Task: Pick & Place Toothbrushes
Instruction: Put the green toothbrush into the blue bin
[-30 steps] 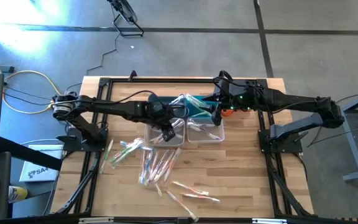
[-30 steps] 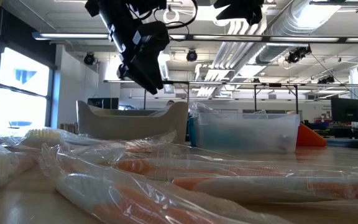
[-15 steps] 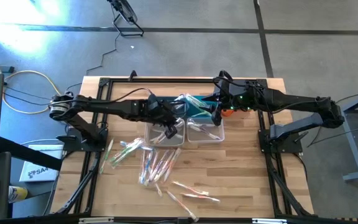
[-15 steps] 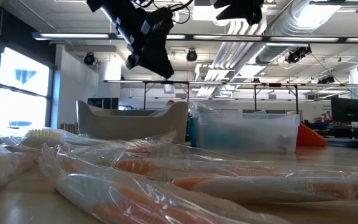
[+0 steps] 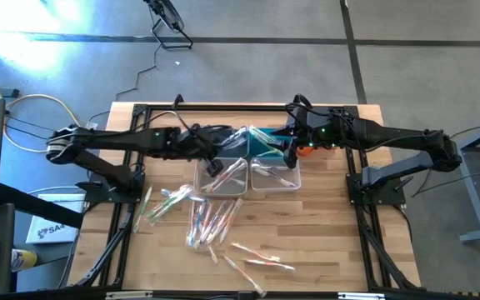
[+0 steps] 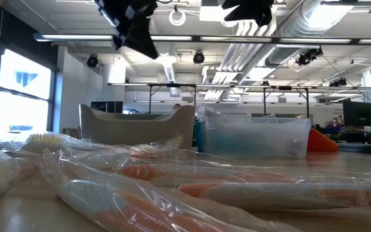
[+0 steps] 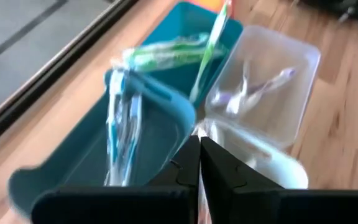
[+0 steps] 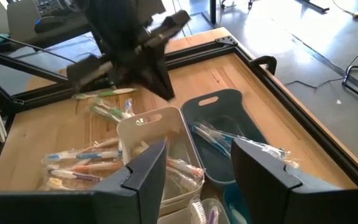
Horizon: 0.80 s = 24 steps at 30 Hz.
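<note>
Wrapped toothbrushes (image 5: 211, 218) lie scattered on the wooden table, near its front. More of them lie in the bins: blue ones in a teal bin (image 7: 135, 143), green ones in a second teal bin (image 7: 191, 43), whitish ones in a clear bin (image 7: 266, 81), and some in a white bin (image 5: 222, 177). My left gripper (image 7: 199, 163) is shut and empty, hanging above the white bin (image 8: 160, 149). My right gripper (image 8: 197, 180) is open and empty. It hovers over a teal bin.
The bins stand together at the table's middle, toward the far edge. Something orange (image 5: 305, 151) lies beside them under my right arm. Black frame rails (image 5: 132, 208) run along the table's left and right sides. Bare wood shows at the near corners.
My left gripper has shut with nothing in it. It has risen from just over the white bin and drawn back toward the table's left and far side. My right arm has kept still.
</note>
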Each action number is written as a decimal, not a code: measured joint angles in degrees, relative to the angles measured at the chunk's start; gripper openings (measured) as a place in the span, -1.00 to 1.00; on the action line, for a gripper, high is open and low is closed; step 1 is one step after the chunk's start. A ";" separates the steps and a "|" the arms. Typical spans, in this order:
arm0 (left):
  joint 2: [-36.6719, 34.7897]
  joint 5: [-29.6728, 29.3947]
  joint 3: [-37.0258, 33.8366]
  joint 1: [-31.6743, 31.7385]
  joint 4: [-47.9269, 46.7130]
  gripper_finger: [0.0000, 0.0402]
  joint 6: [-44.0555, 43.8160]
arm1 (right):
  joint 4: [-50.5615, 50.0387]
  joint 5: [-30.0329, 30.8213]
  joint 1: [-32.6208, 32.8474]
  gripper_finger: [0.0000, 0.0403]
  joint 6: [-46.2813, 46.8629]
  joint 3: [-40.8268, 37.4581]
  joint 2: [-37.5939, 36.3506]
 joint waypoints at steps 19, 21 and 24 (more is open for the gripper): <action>-20.10 2.38 -8.53 -5.99 -11.32 -0.95 -3.20 | -0.11 1.73 -0.02 -0.14 -0.19 0.00 0.00; -20.99 3.13 -9.30 -7.92 -14.82 -0.95 -3.36 | -0.03 1.73 -0.02 -0.14 -0.19 0.00 0.02; -21.31 3.31 -9.56 -10.75 -16.75 -0.95 -5.29 | 0.06 1.73 -0.02 -0.14 -0.19 0.00 0.02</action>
